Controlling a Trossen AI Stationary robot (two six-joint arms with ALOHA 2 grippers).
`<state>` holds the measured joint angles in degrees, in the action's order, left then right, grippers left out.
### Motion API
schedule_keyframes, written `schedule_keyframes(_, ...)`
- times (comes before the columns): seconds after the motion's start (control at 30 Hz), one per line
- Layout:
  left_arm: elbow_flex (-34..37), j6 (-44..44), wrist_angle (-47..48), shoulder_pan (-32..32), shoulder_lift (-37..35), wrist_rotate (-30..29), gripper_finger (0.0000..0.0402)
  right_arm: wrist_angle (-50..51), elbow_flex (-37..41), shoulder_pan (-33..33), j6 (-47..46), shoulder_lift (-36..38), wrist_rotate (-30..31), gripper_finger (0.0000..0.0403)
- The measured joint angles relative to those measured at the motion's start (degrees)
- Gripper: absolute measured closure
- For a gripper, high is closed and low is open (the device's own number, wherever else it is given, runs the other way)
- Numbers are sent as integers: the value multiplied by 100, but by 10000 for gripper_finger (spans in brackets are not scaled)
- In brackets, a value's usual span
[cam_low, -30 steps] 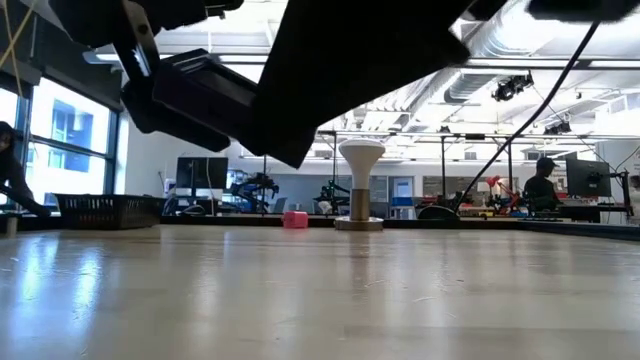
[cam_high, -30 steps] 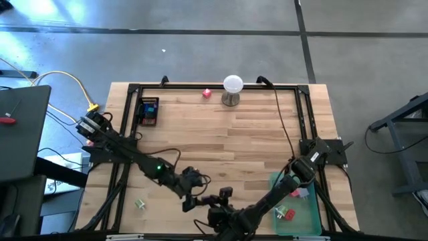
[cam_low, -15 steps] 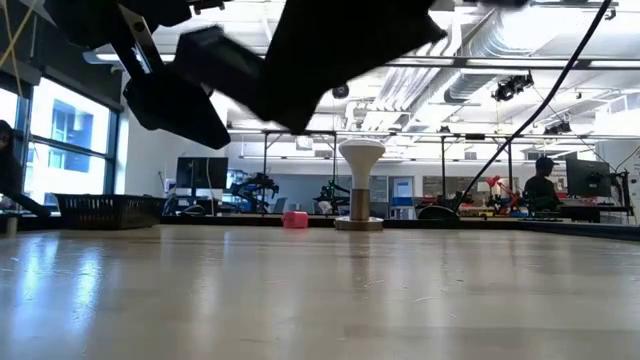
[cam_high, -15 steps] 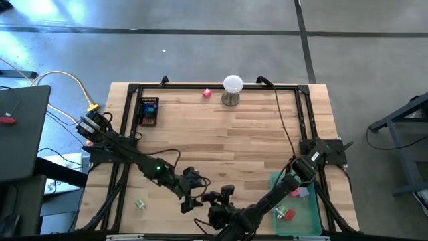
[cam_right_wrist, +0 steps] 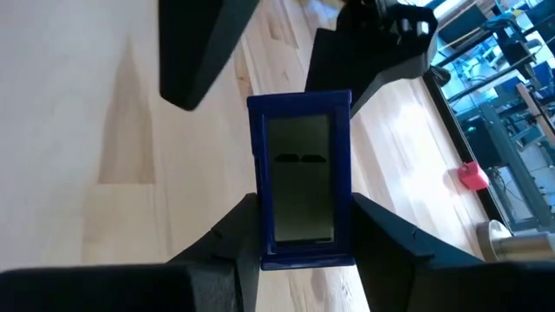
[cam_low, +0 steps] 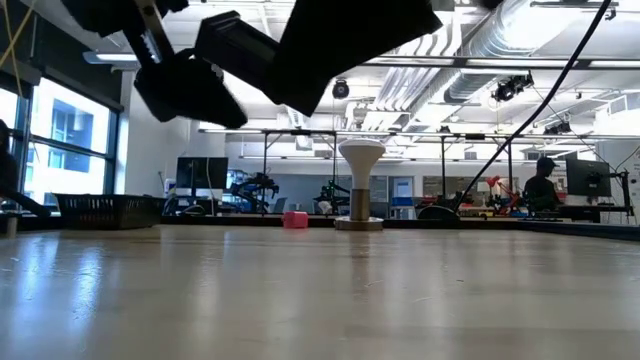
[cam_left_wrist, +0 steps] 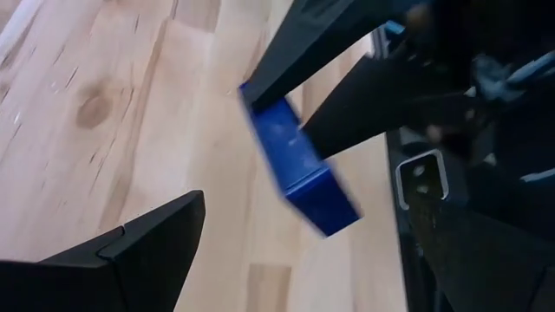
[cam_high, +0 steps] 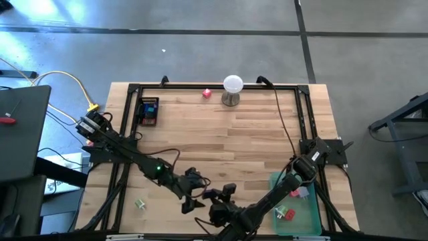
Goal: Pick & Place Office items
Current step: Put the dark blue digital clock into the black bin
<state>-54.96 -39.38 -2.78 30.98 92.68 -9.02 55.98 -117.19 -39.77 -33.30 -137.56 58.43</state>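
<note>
A: Both arms are down at the bottom centre of the high view, almost nose to nose. The right tool (cam_right_wrist: pixel 299 227) is clamped on a blue block (cam_right_wrist: pixel 300 178) with a pale window on its face: the right wrist view shows one dark finger pressed against each long side.

B: And the left tool (cam_high: pixel 194 199)?

A: Its fingers stand wide apart, nothing between them. In the left wrist view the same blue block (cam_left_wrist: pixel 299 166) hangs tilted ahead of it, pinched by the other arm's fingers, with bare tabletop (cam_left_wrist: pixel 104 113) below.

B: Touching the block?

A: No, I see a gap on that side. In the high view the left tool sits just left of the right tool (cam_high: pixel 223 201), near the bottom edge of the frame.

B: Where are the other office pieces?

A: A small pink one (cam_high: pixel 206 93) lies at the top centre of the tabletop (cam_high: pixel 221 134), just left of the white ball on its stand (cam_high: pixel 232 88). The low view picks it up too, a pink block (cam_low: pixel 295 219) beside the stand (cam_low: pixel 361 185) at the far edge.

B: Anything lower down?

A: A pale green piece (cam_high: pixel 140 204) at the lower left. At the lower right a green tray (cam_high: pixel 309 215) holds red and green bits (cam_high: pixel 286 213). And at the upper left, a dark box with coloured contents (cam_high: pixel 148 110).
</note>
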Motion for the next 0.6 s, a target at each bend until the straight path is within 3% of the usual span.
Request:
schedule_keyframes(0.5,0,-386,-614,0,0,18,8,127,0,11,-96,0,-9,270)
schedule_keyframes(0.6,0,-948,-939,0,0,53,8,129,0,26,-96,7,20,270)
